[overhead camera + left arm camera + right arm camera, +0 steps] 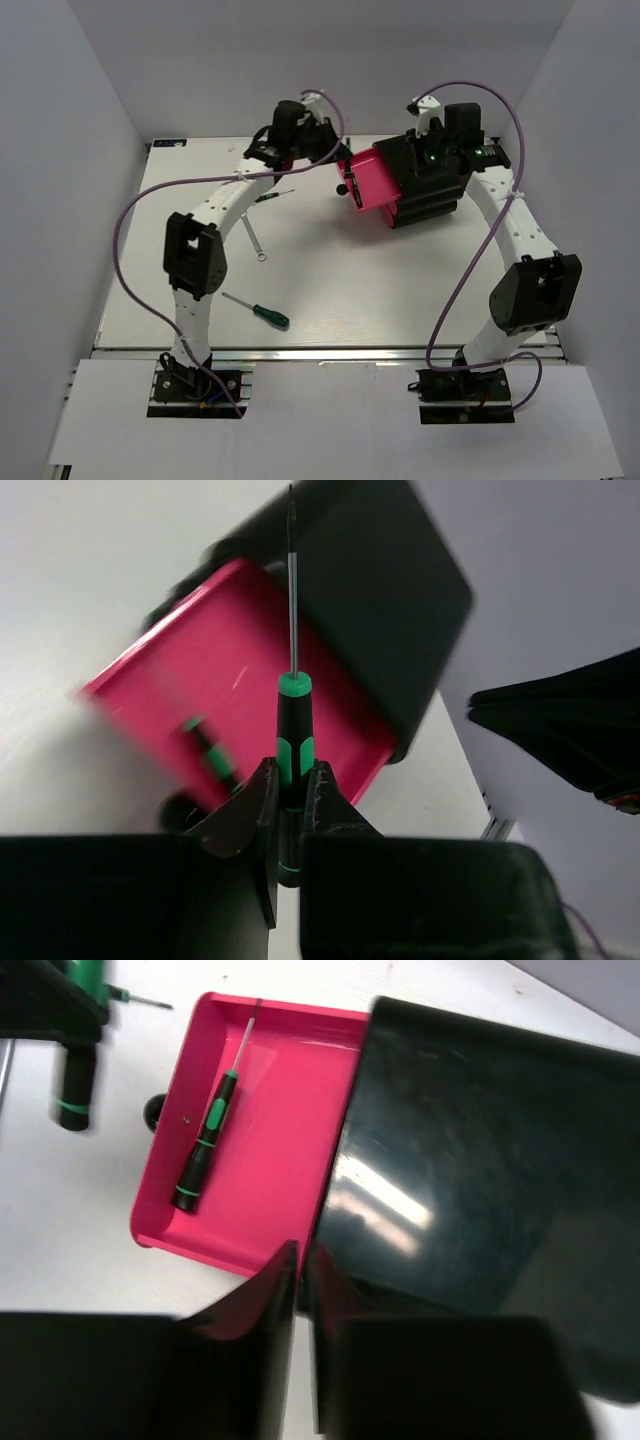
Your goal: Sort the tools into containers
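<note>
My left gripper is shut on a thin black-and-green precision screwdriver, shaft pointing away, held over the open pink-red drawer. A second precision screwdriver lies inside that drawer. The drawer sticks out to the left of the black cabinet. My right gripper is shut and empty, hovering over the cabinet's top by the drawer's edge. In the top view the left gripper is just left of the drawer, and the right gripper is above the cabinet.
On the table lie a green-handled screwdriver at front left, a slim silver wrench in the middle left, and a small dark screwdriver near the left arm. White walls enclose the table on three sides.
</note>
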`<state>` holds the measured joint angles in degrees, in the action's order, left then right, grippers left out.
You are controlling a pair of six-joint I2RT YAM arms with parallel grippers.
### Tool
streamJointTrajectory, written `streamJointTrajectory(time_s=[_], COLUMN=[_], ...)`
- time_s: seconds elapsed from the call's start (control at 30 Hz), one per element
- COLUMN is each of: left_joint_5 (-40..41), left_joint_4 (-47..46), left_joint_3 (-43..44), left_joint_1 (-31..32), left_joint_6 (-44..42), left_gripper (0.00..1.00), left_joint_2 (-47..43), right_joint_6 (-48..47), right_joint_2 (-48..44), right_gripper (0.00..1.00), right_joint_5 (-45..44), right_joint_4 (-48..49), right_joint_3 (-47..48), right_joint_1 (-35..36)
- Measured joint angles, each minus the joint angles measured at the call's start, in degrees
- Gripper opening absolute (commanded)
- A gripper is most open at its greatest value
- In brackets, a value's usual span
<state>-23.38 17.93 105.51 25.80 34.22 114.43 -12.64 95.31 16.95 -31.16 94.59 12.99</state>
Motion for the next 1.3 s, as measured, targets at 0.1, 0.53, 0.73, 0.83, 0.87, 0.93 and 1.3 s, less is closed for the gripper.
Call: streamJointTrajectory(time_s=[0.1, 0.53, 0.73, 0.83, 0.87, 0.93, 1.3], left_joint_5=[-2.80, 0.98, 3.06, 3.98, 4.68, 6.97, 14.36], left_joint_4=[-0.55, 3.04, 3.39, 4.22, 4.59, 4.90, -1.20], left_joint_3=[11.06, 22.62, 22.62, 22.62, 22.53, 20.94, -13.07], left_joint_1=[3.28, 7.26, 7.28, 7.28, 7.30, 7.28, -4.72], left_joint_6=[-4.61, -11.43, -11.37, -11.28, -11.26, -10.97, -2.21], left_gripper=[0.00, 0.41, 0.58, 0.55, 0.49, 0.25, 0.26], left_joint_2=[7.58, 18.36, 18.23, 17.70, 17.31, 15.34, -16.20], right_joint_6=[1.11, 2.89, 2.05, 1.27, 0.85, -0.17, 0.35], right_joint_2=[-2.08, -5.81, -5.81, -5.51, -5.18, -3.48, 10.91], right_gripper=[0.12, 0.30, 0.38, 0.37, 0.33, 0.31, 0.30], right_joint_5=[0.13, 0.87, 2.67, 4.46, 5.16, 6.16, 2.43], right_joint_4=[1.07, 4.31, 4.33, 4.26, 4.20, 3.30, -0.90], right_joint_3=[-1.90, -6.01, -6.29, -6.23, -6.03, -4.26, 9.20], right_joint_1=[-1.70, -4.92, -5.07, -5.05, -4.94, -4.13, 8.98])
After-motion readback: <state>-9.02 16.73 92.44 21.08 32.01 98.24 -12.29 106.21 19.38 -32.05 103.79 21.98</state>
